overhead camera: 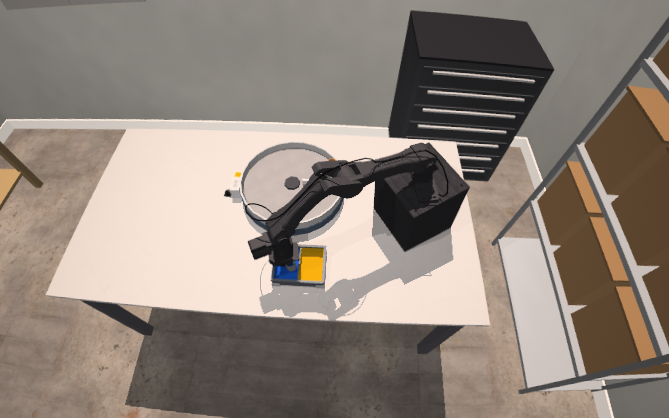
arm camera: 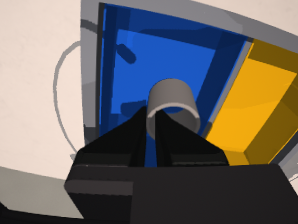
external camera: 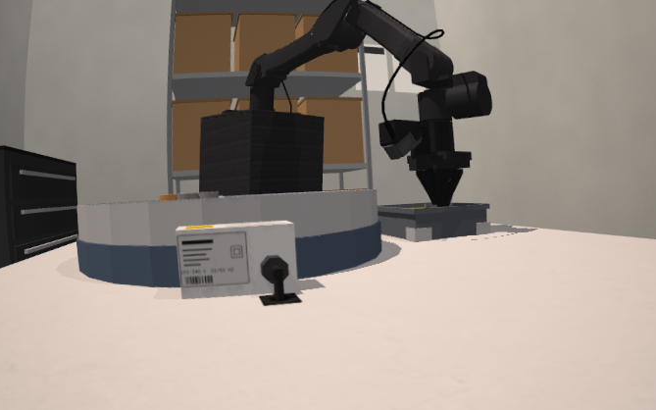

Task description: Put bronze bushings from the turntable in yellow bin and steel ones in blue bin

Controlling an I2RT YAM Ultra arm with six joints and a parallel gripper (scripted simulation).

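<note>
My gripper [external camera: 440,204] [arm camera: 150,113] is shut on the wall of a steel bushing [arm camera: 172,93] [overhead camera: 291,267], one finger inside its bore and one outside. It holds the bushing over the blue bin [arm camera: 160,55] [overhead camera: 278,275]. The yellow bin [arm camera: 260,82] [overhead camera: 311,265] adjoins it; no bushing shows in its visible part. On the turntable [overhead camera: 269,168] [external camera: 228,213], a bronze bushing [external camera: 168,196] and two grey bushings [external camera: 187,195] [external camera: 209,194] show above the rim near the arm's base. The arm hides part of the turntable from above.
A white labelled box [external camera: 235,262] [overhead camera: 235,182] stands against the turntable's outer side, with a small black stand [external camera: 277,277] beside it. The arm's black pedestal [external camera: 261,152] [overhead camera: 419,207] stands at the right of the table. The arm reaches across the turntable.
</note>
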